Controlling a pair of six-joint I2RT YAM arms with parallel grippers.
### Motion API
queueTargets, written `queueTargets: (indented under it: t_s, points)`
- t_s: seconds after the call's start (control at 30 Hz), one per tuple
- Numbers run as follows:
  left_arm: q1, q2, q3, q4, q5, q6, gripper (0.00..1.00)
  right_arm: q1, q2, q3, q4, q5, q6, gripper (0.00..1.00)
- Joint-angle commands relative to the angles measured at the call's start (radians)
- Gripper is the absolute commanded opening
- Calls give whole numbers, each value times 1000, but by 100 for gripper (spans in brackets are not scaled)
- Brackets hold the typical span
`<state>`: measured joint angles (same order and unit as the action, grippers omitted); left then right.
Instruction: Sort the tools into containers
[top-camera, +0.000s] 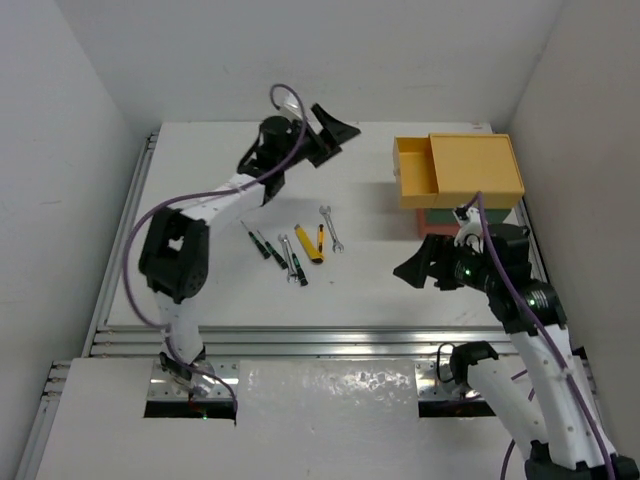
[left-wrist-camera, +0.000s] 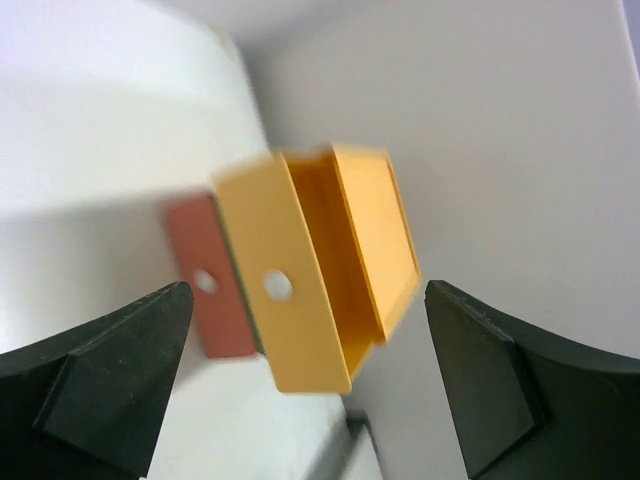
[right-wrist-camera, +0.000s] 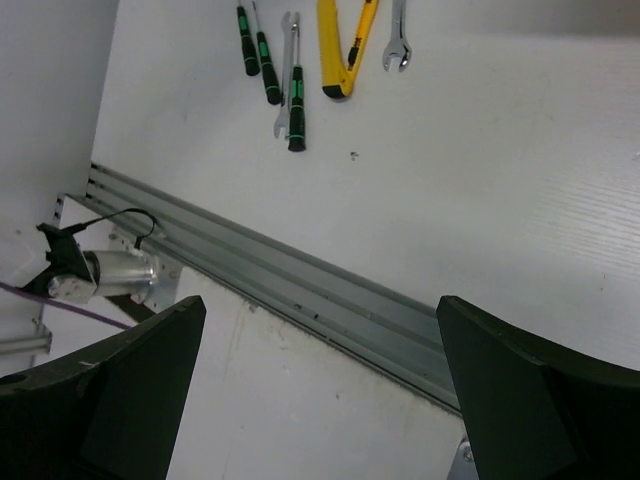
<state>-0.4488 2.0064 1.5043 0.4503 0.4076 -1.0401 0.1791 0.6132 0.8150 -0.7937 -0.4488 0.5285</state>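
We see the tools (top-camera: 308, 244) lying in a loose row at the middle of the table (top-camera: 300, 300), well apart from the stacked containers (top-camera: 470, 170) at its far right corner. Our left gripper (top-camera: 335, 140) and right gripper (top-camera: 418, 262) both hang released, holding nothing.

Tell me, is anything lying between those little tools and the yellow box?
No. In the top external view, only bare white table separates the tools from the yellow box.
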Motion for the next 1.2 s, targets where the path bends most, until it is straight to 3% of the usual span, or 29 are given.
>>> queueTargets:
  t_s: [0.0, 0.1, 0.13, 0.2, 0.23, 0.4, 0.57, 0.63, 0.87, 1.0, 1.17]
  points:
    - [56, -228, 16, -421, -249, 208, 100, 3, 84, -14, 172, 4, 36, 99]
    - [59, -388, -4, -717, -490, 290, 100, 100, 248, 15, 255, 92, 44, 94]
    - [59, -479, -22, -772, -603, 293, 100, 197, 354, 36, 278, 202, 33, 91]
    - [62, -578, -91, -908, -664, 288, 100, 298, 460, 105, 306, 309, 16, 89]
    - [62, -631, -122, -933, -684, 307, 100, 375, 514, 130, 321, 416, 1, 88]
    - [58, -1039, -413, -980, -695, 368, 100, 486, 939, 378, 357, 544, -77, 67]
    - [59, -1306, -596, -1038, -671, 500, 100, 550, 1252, 619, 318, 599, -176, 62]
    - [59, -1354, -622, -1073, -699, 581, 100, 557, 1370, 731, 285, 591, -202, 57]
    - [44, -1483, -685, -1044, -724, 578, 100, 577, 1580, 956, 209, 590, -266, 55]
    - [44, -1483, -685, -1041, -705, 584, 100, 579, 1645, 981, 195, 590, -278, 53]
    - [44, -1483, -688, -1038, -694, 588, 100, 588, 1675, 971, 200, 582, -285, 42]
